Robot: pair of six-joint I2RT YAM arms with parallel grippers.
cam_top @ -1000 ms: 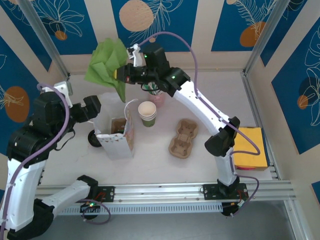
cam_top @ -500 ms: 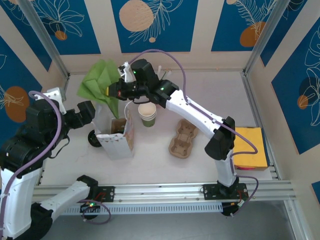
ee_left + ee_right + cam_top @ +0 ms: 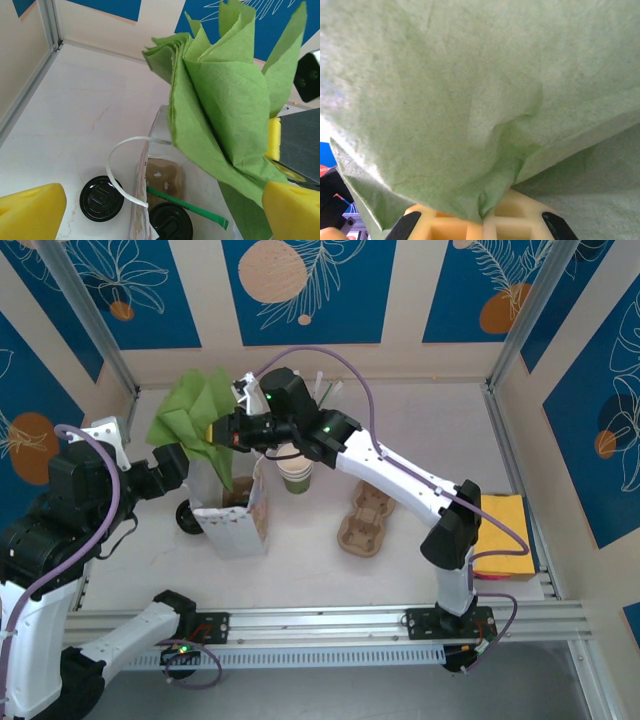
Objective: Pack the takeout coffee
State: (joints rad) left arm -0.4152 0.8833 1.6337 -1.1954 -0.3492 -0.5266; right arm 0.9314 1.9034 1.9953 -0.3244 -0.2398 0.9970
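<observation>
A: Holding the green napkins (image 3: 225,100) pinched tight in my right gripper (image 3: 220,430), just above the mouth of the paper bag (image 3: 235,528) near the tabletop's (image 3: 400,570) left edge.
B: And your left?
A: My left gripper (image 3: 172,462) gapes wide with nothing in it, just left of the bag.
B: The takeout coffee?
A: I see the takeout coffee (image 3: 171,221) inside the bag, black lid up, beside a green stirrer (image 3: 187,207). Another black lid (image 3: 101,198) lies on the tabletop just outside the bag's left wall.
</observation>
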